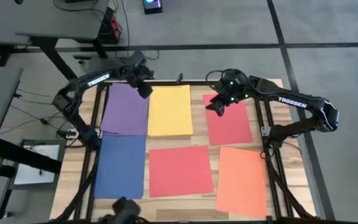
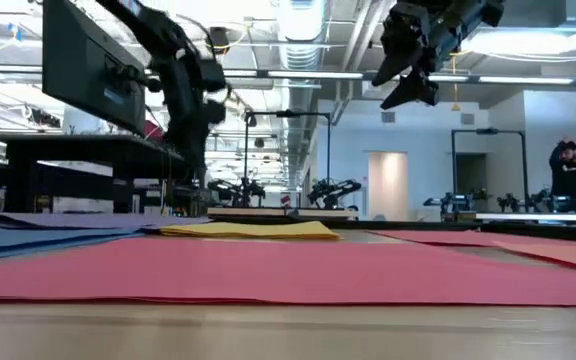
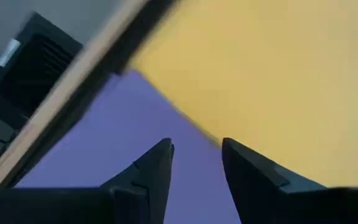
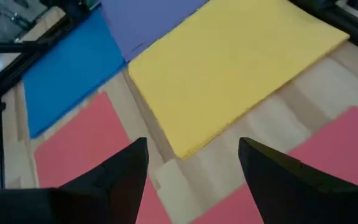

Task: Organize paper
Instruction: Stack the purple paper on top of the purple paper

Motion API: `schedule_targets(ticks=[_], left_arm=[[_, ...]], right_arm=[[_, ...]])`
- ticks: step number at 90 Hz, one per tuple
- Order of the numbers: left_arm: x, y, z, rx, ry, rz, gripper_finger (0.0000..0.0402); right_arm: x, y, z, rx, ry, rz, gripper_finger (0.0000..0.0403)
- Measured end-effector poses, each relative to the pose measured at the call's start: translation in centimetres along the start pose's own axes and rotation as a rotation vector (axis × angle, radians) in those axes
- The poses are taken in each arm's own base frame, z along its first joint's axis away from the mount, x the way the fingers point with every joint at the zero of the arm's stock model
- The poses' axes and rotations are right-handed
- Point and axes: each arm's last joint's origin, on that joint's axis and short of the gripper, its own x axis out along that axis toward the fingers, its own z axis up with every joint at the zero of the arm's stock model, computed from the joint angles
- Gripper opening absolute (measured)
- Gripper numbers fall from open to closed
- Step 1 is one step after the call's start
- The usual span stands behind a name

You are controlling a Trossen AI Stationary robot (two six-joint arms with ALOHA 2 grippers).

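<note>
Hovering left of the yellow sheet (image 1: 169,111), left gripper (image 1: 144,89), jaws slightly parted, empty. Right gripper (image 1: 217,107) right of it, jaws wide, empty.

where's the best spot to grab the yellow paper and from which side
Probably the yellow paper's near corner beside the bare wood strip, approached from the right gripper's side. It lies flat, and its other long edge meets the purple paper, leaving no room for a finger there.
</note>
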Motion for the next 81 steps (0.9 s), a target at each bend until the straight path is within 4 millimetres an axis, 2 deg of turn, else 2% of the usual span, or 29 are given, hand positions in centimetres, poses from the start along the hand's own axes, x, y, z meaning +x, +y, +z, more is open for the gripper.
schedule_targets(ticks=[8,22,40,61,81], left_arm=[[2.4,-0.9,0.2,0.115,0.068,-0.052,0.0125],[5.1,-1.6,0.4,0.281,0.112,-0.092,0.0125],[8.2,-1.6,0.1,0.373,0.187,-0.124,0.0125],[8.2,-1.2,-0.1,0.403,0.205,-0.102,0.0125],[8.1,0.3,-0.4,0.360,0.208,-0.089,0.0125]], right_arm=[[0.0,0.0,-0.1,0.002,0.012,-0.003,0.0240],[0.0,0.0,-0.3,0.025,0.025,-0.004,0.0240],[0.1,0.4,-0.5,0.044,0.045,0.001,0.0240],[0.2,0.9,-0.7,0.051,0.056,0.012,0.0240],[0.2,0.9,-0.7,0.054,0.056,0.012,0.0240]])
